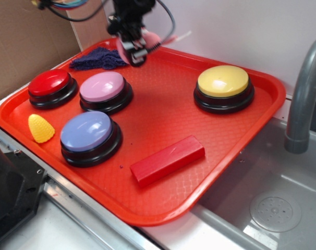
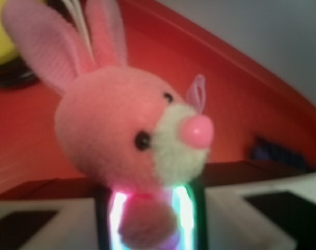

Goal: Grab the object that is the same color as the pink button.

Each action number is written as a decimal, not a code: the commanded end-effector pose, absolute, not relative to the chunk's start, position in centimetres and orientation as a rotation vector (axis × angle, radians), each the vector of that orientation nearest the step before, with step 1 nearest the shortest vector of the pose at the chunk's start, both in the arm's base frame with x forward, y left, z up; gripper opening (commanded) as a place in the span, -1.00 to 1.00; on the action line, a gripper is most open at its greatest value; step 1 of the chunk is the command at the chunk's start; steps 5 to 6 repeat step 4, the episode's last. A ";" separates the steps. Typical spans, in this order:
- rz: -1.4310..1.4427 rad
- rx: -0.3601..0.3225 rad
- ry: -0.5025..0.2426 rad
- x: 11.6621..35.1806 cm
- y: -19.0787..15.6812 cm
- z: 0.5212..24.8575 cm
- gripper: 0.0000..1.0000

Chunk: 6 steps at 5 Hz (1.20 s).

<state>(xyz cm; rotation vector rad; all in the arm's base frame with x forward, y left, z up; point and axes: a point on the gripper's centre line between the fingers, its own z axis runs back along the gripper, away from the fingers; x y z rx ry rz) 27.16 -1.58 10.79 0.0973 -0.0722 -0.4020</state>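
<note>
**Q.** Where is the toy [image 2: 132, 135], and what is the gripper [image 1: 133, 51] doing?

**A.** Wrist view: a pink plush rabbit fills the frame, ears up, white muzzle and pink nose turned right, its lower body pinched between the fingers [image 2: 185, 208]. The pincer is closed on the toy. Exterior view: the gripper hangs over the far left part of the tray [image 1: 163, 203]; the toy [image 1: 152, 39] shows as a pink patch at its tip, with thin strings trailing right. The toy is clear of the tray surface.

**Q.** Which button sets the colour?

**A.** The pink button [image 1: 102, 87], between the red button [image 1: 49, 83] and the yellow button. The toy matches it; the yellow button [image 1: 223, 82], red block [image 1: 167, 160], yellow cone [image 1: 40, 128] and dark cloth [image 1: 98, 58] do not.

**Q.** How should this step be done well?

**A.** Judged from the grip: only the soft lower body is held, and the heavier head sits above the fingers. Plush compresses and can creep out, so closing pressure is best kept firm and any lift slow and vertical, without swinging. The loose strings could snag on the cloth just beside, so the path should stay clear of it.
</note>
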 end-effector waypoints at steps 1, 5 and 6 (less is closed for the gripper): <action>-0.155 0.139 -0.006 22.0 -5.1 19.8 -1.00; 0.031 0.140 0.021 17.0 -4.8 23.2 -1.00; 0.031 0.140 0.021 17.0 -4.8 23.2 -1.00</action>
